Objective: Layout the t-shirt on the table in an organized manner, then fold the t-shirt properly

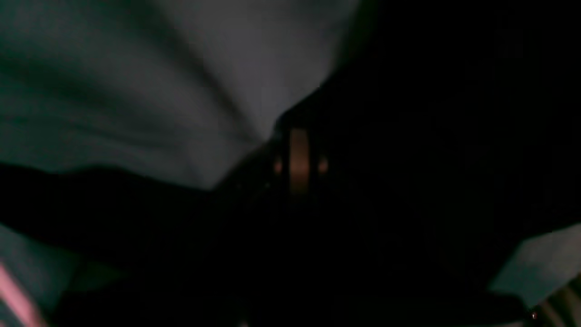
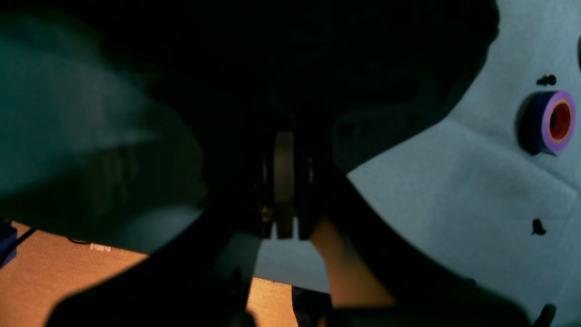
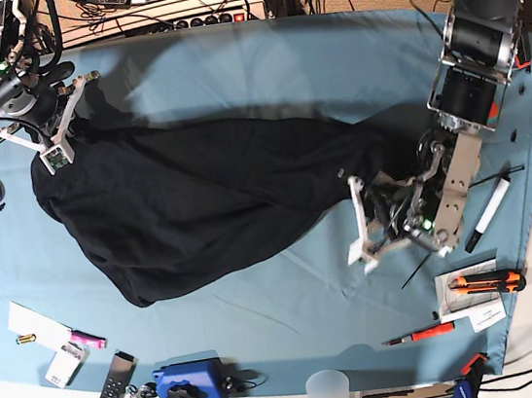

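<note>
Black cloth of the t-shirt (image 1: 408,136) fills both wrist views: the left gripper (image 3: 379,225), reaching down low at the garment's narrow end on the base view's right, has its jaws closed on the fabric, and the right gripper (image 3: 50,139), angled down at the far left corner, is clamped on the other end. Stretched between them, the shirt lies as a dark, bunched, sagging sheet across the teal table (image 3: 258,63), its print not visible. Fingertips are buried in blurred dark folds, and purple tape (image 2: 551,120) sits beside the shirt.
</note>
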Controlling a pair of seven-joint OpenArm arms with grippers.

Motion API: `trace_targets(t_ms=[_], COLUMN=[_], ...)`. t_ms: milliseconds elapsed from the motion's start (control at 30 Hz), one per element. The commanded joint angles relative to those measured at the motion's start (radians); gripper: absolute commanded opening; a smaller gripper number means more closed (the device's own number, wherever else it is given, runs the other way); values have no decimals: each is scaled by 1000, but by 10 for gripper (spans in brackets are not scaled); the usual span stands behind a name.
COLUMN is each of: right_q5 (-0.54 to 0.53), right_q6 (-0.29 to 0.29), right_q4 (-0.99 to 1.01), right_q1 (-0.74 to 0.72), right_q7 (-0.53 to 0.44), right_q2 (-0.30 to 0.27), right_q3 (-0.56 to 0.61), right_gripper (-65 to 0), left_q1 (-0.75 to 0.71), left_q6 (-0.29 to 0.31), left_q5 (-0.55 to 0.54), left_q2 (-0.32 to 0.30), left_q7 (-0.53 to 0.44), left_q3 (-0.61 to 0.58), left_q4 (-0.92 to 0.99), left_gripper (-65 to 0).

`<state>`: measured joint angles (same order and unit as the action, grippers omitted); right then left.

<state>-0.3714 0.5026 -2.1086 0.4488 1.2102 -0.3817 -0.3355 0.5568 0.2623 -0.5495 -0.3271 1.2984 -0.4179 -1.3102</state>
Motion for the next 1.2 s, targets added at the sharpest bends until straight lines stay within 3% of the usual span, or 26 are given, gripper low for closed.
trace_targets(t_ms=[0,233,433,567,700,900,1067,1167], right_q5=[-2,-2,38,90,89,89,151,174], right_q6=[2,2,-3,-47,-63,-92,-148,-164], right_q4=[-16,-16,-16,-16,-16,-16,-10,22], right_q1=[-3,-3,-4,-29,-62,-142,-244,-315], right_q7=[-17,-18,-54,-66,-102,-147,-203,-225], right_q2=[-14,-14,-14,-15,-14,-14,-15,-15], right_q3=[-8,-8,-8,-8,-8,-8,-8,-8], right_gripper=[-650,-650,-650,-650,-650,-650,-650,-650], left_q1=[58,93,4,-151,-371,-681,-849,-903], left_q6=[-3,-3,-42,-42,-45,-50,-29,-29], left_q5=[10,43,112,127,127,66,45,44], left_q2=[-3,-3,-28,-75,-104,-105,-96,-72], left_q7=[-11,-11,-5,-15,-33,-61,-66,-116], left_q3=[9,9,38,127,298,555,650,670], left_q4=[-37,-147,-299,-460,-646,-890,-1025,-1043], left_gripper=[-650,-650,-650,-650,-650,-650,-650,-650])
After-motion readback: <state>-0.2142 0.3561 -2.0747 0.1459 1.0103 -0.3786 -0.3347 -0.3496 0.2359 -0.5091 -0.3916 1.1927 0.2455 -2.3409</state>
